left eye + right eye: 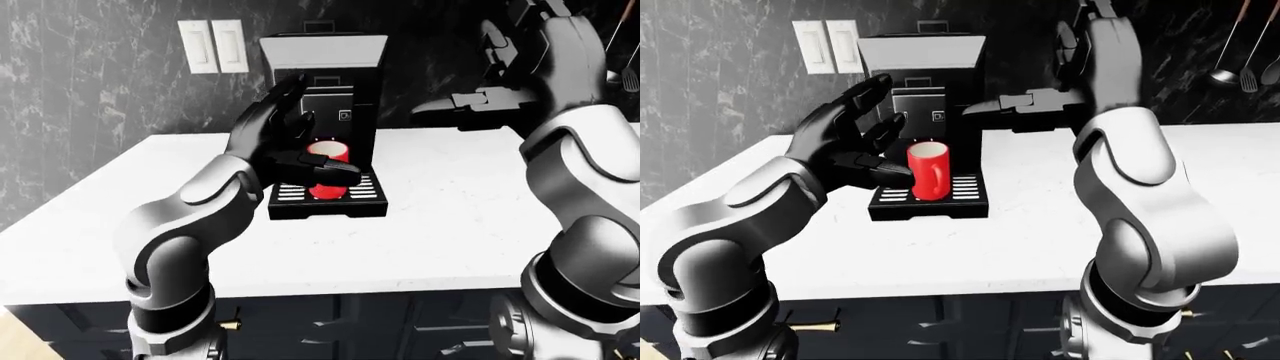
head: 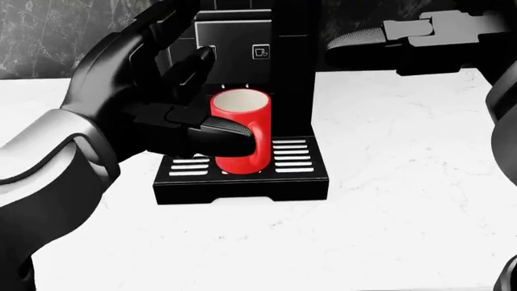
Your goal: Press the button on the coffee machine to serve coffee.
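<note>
The black coffee machine (image 1: 925,56) with a silver top stands on the white counter (image 2: 404,182). A red mug (image 2: 240,130) sits upright on its slotted drip tray (image 2: 295,159), under the spout. Two small cup buttons are on the panel; the right one (image 2: 260,52) shows clearly. My left hand (image 2: 198,97) is open at the mug's left. One fingertip (image 2: 205,56) is at the left button and covers most of it; contact cannot be told. Its thumb lies across the mug's left side at mid-height. My right hand (image 2: 380,36) hangs open above and right of the machine, holding nothing.
Two white light switches (image 1: 212,46) sit on the dark marble wall left of the machine. Utensils (image 1: 1240,45) hang at the upper right. Dark cabinets (image 1: 940,322) lie below the counter's near edge.
</note>
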